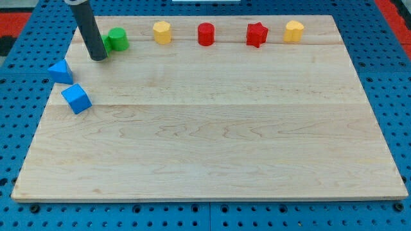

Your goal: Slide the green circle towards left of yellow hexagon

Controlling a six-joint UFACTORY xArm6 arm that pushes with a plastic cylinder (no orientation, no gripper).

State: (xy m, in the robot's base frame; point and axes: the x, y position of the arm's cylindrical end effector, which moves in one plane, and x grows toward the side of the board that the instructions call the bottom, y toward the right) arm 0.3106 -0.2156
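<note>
While my tip (99,58) rests just left of the green circle (118,39), the yellow hexagon (162,32) sits further right on the worktop (212,141); no claw fitted.

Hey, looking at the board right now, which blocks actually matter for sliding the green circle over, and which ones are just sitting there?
In the job:
- green circle, top left
- yellow hexagon, to its right
- my tip, just left of the green circle

Just lying about:
- red cylinder
- red star
- second yellow block, top right
- blue triangle
- blue cube
</note>
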